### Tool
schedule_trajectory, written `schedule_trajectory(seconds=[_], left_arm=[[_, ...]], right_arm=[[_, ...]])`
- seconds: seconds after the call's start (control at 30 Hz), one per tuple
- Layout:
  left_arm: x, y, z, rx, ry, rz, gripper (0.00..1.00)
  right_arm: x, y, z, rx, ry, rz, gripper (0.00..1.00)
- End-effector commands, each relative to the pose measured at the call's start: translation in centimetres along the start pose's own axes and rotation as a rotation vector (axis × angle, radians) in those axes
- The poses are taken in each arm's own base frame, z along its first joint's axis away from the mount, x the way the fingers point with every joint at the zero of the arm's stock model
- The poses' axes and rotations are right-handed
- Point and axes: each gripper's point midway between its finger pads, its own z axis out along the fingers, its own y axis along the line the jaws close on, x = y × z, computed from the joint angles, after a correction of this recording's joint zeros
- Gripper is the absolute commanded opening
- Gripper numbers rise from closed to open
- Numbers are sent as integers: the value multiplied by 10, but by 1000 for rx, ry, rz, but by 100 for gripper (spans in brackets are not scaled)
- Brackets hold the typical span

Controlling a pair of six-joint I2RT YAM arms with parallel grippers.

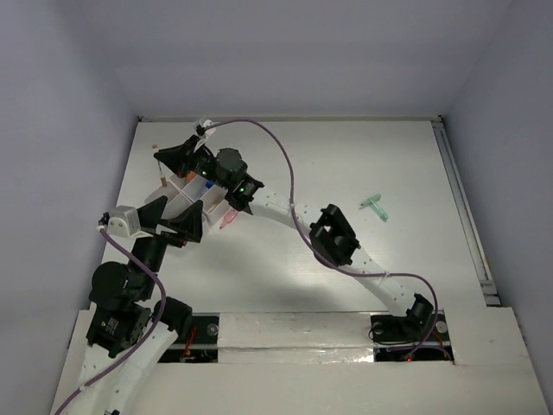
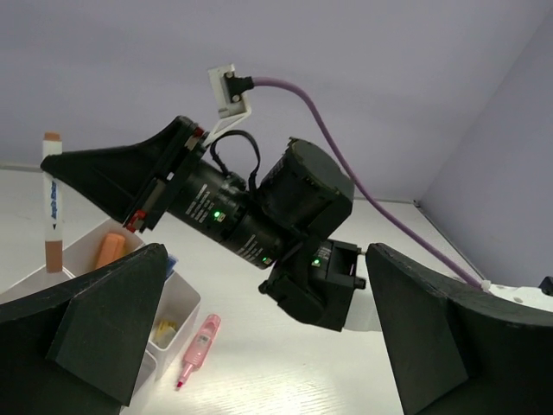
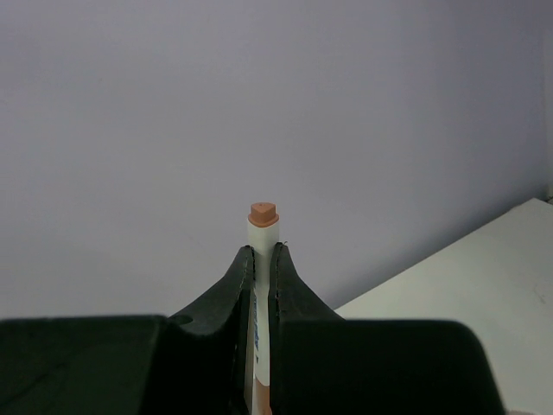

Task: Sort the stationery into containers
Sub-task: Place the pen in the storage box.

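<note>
At the far left of the table (image 1: 346, 173), we are observing two arms converging on one white tray (image 2: 186, 298) of joined compartments.

1. Right gripper (image 3: 263, 255): the jaws are clamping one white pen (image 3: 263, 226) with an orange cap at each end. The pen is standing upright, its upper cap projecting above the fingertips. In the left wrist view its lower cap is sitting level with the tray's far wall. We cannot tell whether it is touching the tray.

2. Left gripper (image 1: 173, 216): the jaws are standing fully apart and are gripping nothing. It is hovering at the near side of the tray, with one finger visible at each lower corner of its own camera view.

3. Tray contents, as far as we are seeing them: one orange piece (image 2: 108, 251) is lying in a far compartment, and one small yellow item (image 2: 164, 328) is lying in a nearer compartment. The remaining compartments are partly in view, one with a blue item in it.

4. Items outside the tray: one pink marker (image 2: 199, 341) is lying flat on the table just beside the tray's right wall. One pale green item (image 1: 376, 208) is lying well apart, on the right half of the table. It is too small for us to identify.
</note>
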Motion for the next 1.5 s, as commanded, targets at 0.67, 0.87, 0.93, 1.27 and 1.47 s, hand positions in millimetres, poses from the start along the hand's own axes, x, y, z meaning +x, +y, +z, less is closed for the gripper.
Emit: schedule_trajectory(seconds=[0.67,0.87,0.93,1.27,1.47], left_arm=[[-10,-4,5,16,-39,1,99],[-10,-4,5,15,-39,0,99],[-11,-4,4,15,-41,1,99],[-10,-4,5,16,-39,0,99],[-9,-5,5,20,-35,2,99]], right_arm=[[41,-7,-1,31,-22,-15,0],[39,6,-2,-1,-11,-15,8],[41,6,-3,-2,-2,-20,12],[23,24,-1,-55,2,-38,54],[0,40,-7,-82,12,-60,63]])
